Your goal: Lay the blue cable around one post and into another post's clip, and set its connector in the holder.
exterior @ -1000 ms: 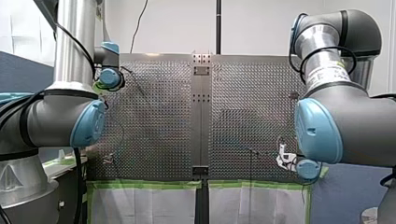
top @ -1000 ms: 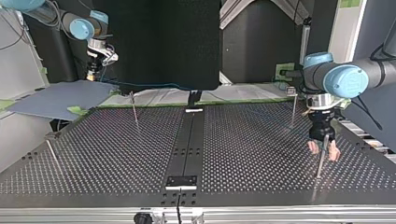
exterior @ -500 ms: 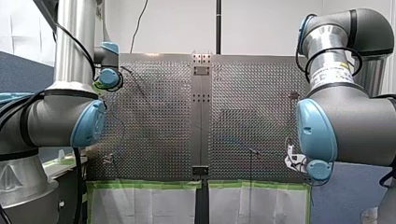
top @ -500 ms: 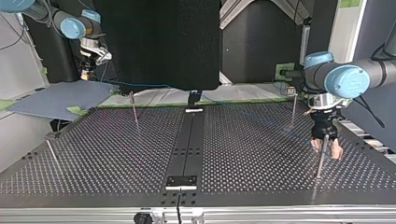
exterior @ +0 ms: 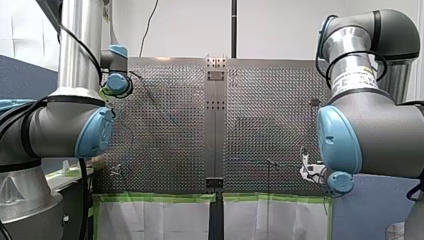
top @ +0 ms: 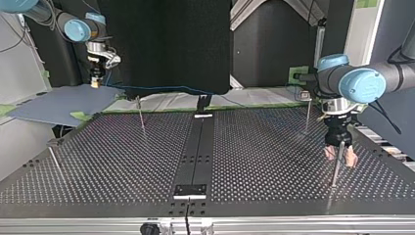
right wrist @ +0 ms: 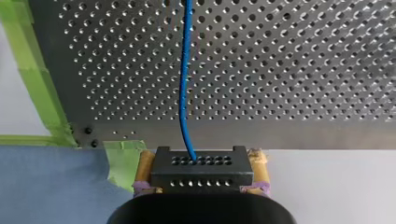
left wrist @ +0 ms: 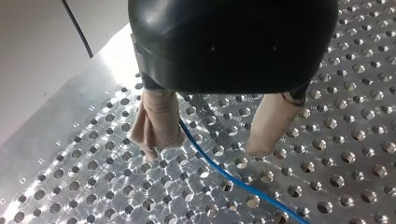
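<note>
1. Where both arms reach over it, the perforated surface carries a few thin upright posts, and a blue mat lies past its far edge at the top view's left.
2. My left arm enters at the top view's right, and the left claw hangs low over the surface, just beside one post, with its beige pads apart.
3. The right claw is off the surface, near the mat, and is clamped on the black connector.
4. The blue cable leaves the connector, crosses the surface and passes between the pads of the left claw, close against one pad; I cannot tell if it touches.
</note>
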Available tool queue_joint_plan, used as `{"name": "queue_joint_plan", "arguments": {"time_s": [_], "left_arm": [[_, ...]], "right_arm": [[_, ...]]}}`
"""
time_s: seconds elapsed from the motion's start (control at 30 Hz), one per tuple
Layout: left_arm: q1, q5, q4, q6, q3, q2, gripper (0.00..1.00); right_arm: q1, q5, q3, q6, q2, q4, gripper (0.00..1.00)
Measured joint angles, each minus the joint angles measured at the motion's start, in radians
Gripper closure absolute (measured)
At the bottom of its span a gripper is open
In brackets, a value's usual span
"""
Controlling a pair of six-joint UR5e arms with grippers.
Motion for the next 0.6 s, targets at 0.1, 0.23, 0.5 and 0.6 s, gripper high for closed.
{"name": "queue_joint_plan", "arguments": {"time_s": [0.1, 0.23, 0.5, 0.6], "left_arm": [[0.0, 0.0, 0.0, 0.0, 0.0, 0.0, 0.0], [0.0, -0.001, 0.0, 0.002, 0.0, 0.0, 0.0], [0.004, -0.001, 0.002, 0.005, 0.0, 0.0, 0.0], [0.005, -0.001, 0.003, 0.006, 0.0, 0.0, 0.0]], "right_arm": [[-0.003, -0.007, -0.008, 0.001, 0.0, -0.006, 1.0], [-0.004, -0.014, -0.016, 0.002, 0.001, -0.007, 1.0], [-0.006, -0.046, -0.032, 0.027, 0.006, -0.032, 1.0], [-0.007, -0.058, -0.035, 0.031, 0.018, -0.039, 1.0]]}}
